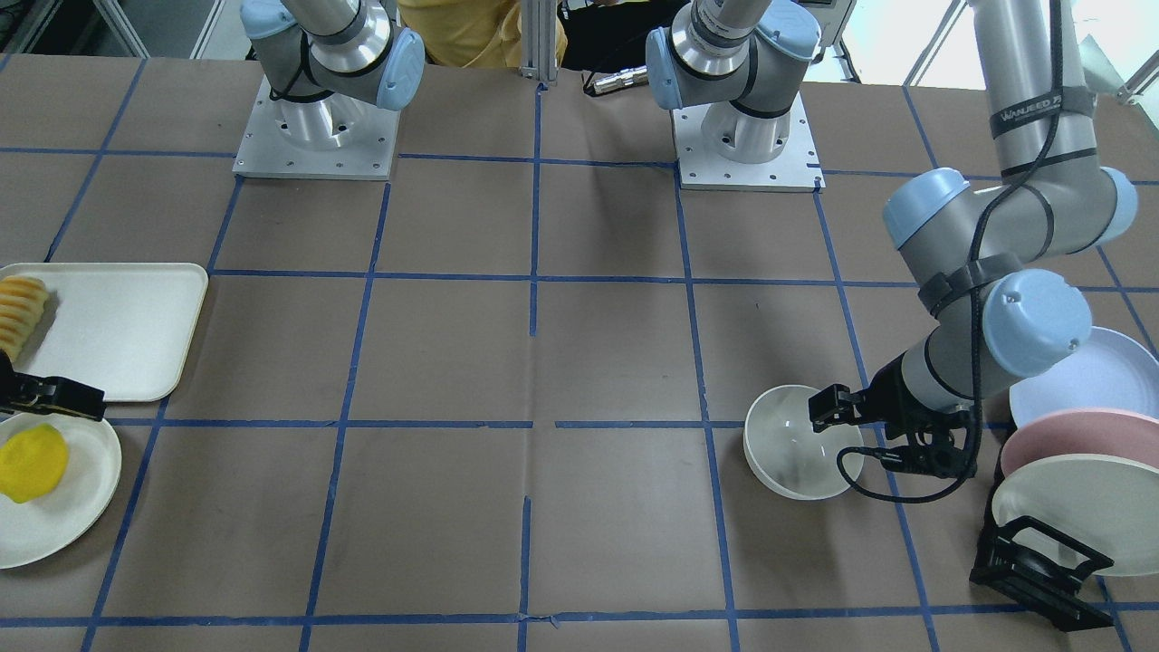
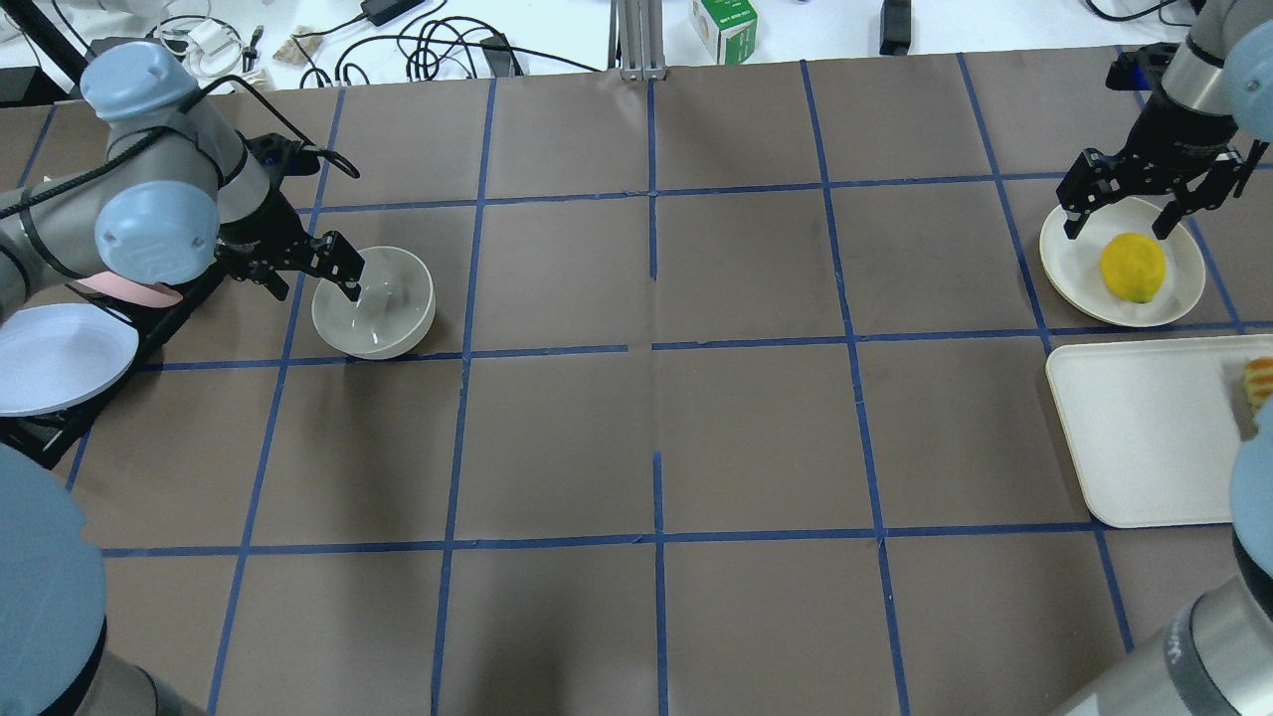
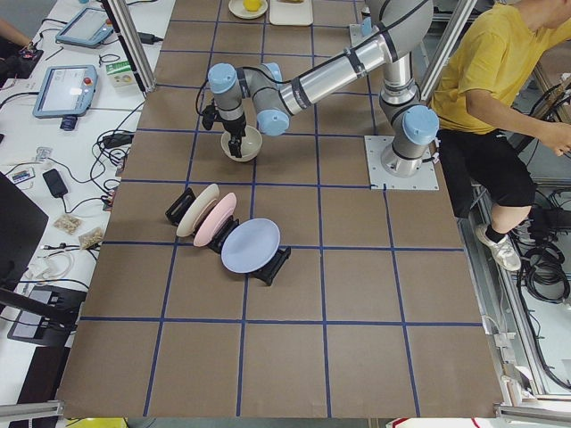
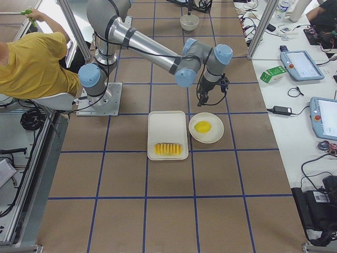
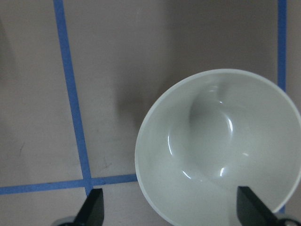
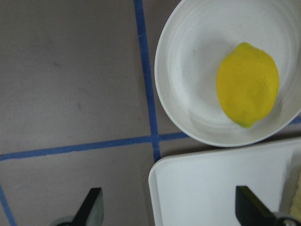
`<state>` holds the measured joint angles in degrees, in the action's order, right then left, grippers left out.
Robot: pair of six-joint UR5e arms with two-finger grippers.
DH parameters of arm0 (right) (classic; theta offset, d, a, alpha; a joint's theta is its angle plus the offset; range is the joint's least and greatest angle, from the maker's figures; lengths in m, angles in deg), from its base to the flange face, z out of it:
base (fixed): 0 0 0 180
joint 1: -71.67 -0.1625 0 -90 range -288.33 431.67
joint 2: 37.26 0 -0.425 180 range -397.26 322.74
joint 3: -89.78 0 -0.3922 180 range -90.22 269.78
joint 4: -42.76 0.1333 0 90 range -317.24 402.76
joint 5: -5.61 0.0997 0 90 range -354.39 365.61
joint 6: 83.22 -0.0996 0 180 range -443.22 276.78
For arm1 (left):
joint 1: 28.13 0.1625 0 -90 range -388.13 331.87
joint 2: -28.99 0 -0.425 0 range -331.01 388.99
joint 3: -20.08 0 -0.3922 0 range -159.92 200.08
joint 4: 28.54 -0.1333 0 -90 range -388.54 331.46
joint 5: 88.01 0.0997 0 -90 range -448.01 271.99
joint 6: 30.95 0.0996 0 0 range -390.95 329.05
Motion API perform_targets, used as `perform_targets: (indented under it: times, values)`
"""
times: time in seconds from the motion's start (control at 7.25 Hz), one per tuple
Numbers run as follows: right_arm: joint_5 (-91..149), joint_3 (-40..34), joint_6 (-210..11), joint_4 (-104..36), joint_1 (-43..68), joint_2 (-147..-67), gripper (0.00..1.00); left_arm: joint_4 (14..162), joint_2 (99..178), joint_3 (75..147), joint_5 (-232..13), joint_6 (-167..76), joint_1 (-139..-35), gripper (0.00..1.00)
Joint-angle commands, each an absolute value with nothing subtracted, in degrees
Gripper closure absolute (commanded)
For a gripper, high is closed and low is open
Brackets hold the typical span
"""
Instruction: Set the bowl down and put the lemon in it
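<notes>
Well, over at the left of the overhead view the left gripper (image 2: 310, 276) hangs with its fingers spread wide at the bowl (image 2: 373, 303). One finger is over the glossy hollow and the other outside the rim, gripping nothing. That bowl stands upright on the table (image 2: 656, 418), its lower edge just above a blue tape line. A black rack of plates (image 2: 60, 358) sits close by at the frame's left edge, under the arm's elbow.

Far across at the upper right, the right gripper (image 2: 1127, 224) is likewise splayed open above the lemon (image 2: 1133, 267). The lemon lies on a round plate (image 2: 1069, 259). Just below that plate is a cream tray (image 2: 1134, 438), with a ridged bread roll at the frame's right edge. Plate rim and tray corner are just beside each other.

Between the bowl and the plate runs a wide stretch of brown tabletop marked with blue grid lines.

A black strap (image 1: 1032, 113) on the left arm carries white lettering, roughly "WANJEED". The green box (image 2: 724, 17) beyond the table's far edge has print I can't read.
</notes>
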<state>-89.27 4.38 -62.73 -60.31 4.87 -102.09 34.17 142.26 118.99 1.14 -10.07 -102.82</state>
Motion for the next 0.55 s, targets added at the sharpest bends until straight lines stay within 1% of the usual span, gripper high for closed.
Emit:
perform_targets:
  times: [0.0, 0.14, 0.28, 0.41]
  values:
    - [-89.2, 4.4, -51.5, -68.5, 7.0, -97.8, 0.00, 29.0, 144.0, 122.0, 1.2, -8.7, -102.1, 0.16]
    - [-89.0, 4.4, -46.0, -71.5, 8.6, -96.2, 0.00, 28.7, 144.0, 121.5, 1.1, -8.5, -102.1, 0.36]
    - [-88.7, 4.4, -42.0, -74.4, 9.9, -94.8, 0.00, 28.7, 144.2, 121.2, 0.9, -8.2, -102.1, 0.78]
    - [-88.5, 4.4, -40.2, -74.7, 10.1, -94.3, 0.00, 28.8, 144.2, 121.3, 0.9, -8.1, -102.1, 1.00]
